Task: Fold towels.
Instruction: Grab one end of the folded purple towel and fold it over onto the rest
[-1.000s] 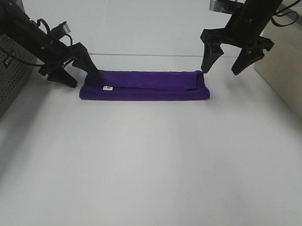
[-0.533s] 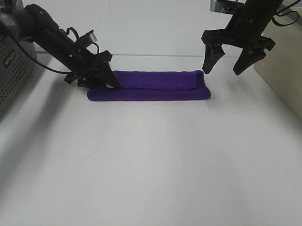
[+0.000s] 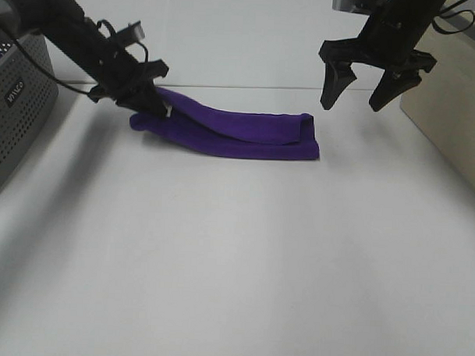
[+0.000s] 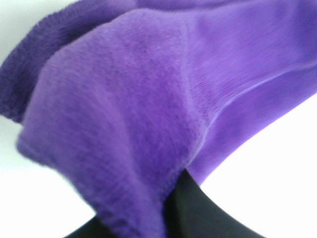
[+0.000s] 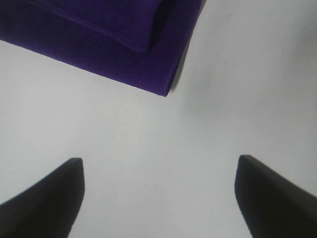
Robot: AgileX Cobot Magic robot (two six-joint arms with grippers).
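The purple towel [image 3: 247, 135] lies as a long folded strip across the back of the white table. My left gripper [image 3: 158, 103] is shut on its left end and holds that end lifted off the table, so the strip sags down to the right. In the left wrist view the purple cloth [image 4: 148, 89] fills the frame, draped over a dark finger [image 4: 198, 213]. My right gripper [image 3: 369, 93] is open and empty, hovering above and behind the towel's right end. The right wrist view shows that end's corner [image 5: 124, 39] lying flat beyond my open right gripper [image 5: 158, 198].
A grey perforated basket [image 3: 17, 108] stands at the left edge. A beige box [image 3: 450, 115] stands at the right edge. The white table [image 3: 234, 264] stretches toward the front.
My left gripper has closed on the towel's left end and lifted it up and slightly right. The towel's right end has slid a little left. The right gripper has barely moved.
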